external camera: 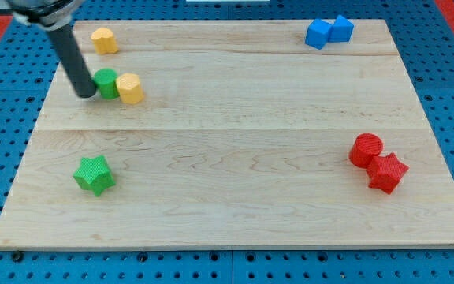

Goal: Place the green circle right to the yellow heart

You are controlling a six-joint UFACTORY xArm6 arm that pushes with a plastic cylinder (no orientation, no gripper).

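Note:
The green circle (106,83) lies near the board's upper left, touching a yellow block (131,88) on its right side; that block's shape is unclear, possibly the heart. Another yellow block (104,40) sits at the top left, above them. My tip (85,93) rests against the green circle's left side, with the dark rod slanting up to the view's top left.
A green star (94,174) lies at the lower left. Two blue blocks (329,31) touch at the top right. A red circle (366,150) and a red block (388,172) touch at the right. The wooden board (235,142) sits on a blue perforated base.

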